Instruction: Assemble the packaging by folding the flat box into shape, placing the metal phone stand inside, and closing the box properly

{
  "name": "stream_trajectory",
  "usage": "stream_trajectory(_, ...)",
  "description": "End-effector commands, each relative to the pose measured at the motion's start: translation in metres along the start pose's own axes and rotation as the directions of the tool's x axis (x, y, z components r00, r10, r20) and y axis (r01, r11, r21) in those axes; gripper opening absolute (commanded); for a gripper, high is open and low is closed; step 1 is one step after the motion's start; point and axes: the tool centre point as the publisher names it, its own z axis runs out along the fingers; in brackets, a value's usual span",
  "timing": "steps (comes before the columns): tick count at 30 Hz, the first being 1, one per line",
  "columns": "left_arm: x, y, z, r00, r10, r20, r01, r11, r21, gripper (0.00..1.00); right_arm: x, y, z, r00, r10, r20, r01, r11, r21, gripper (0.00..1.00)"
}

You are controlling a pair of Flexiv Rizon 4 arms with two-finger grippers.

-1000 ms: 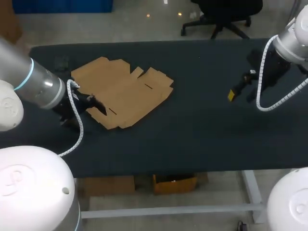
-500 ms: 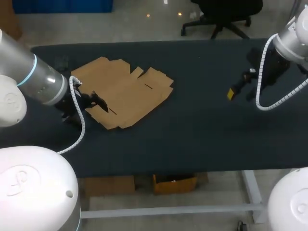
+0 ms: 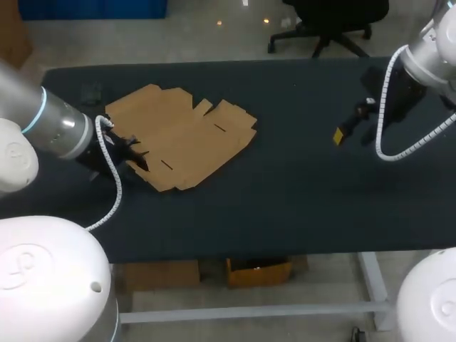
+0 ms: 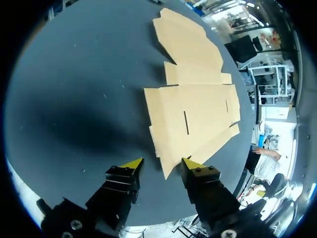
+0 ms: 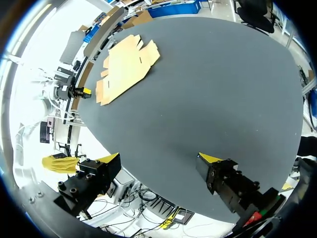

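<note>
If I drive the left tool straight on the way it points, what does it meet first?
Most likely the flat box: its near corner lies between the open fingers of the left tool. Depth is unclear, so the table beneath may come first.

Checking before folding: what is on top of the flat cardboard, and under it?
Nothing sits on the cardboard. It lies flat on the table; anything beneath is covered.

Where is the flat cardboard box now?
In the head view the flat box lies at the left of the table, one corner beside the left gripper.
</note>
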Motion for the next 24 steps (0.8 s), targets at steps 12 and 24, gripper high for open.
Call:
stream_trajectory(12, -0.015, -0.02, 0.017, 0.992, 0.006, -0.124, -0.002, 1.0, 0.031, 0.36, 0.005, 0.006, -0.004, 1.0, -0.006, 0.001, 0.006, 1.0, 0.01, 1.0)
stream_trajectory(24, -0.013, -0.029, 0.023, 0.984, 0.02, -0.178, -0.01, 0.999, 0.054, 0.33, 0.006, 0.008, 0.0, 1.0, -0.006, -0.003, 0.006, 1.0, 0.02, 1.0)
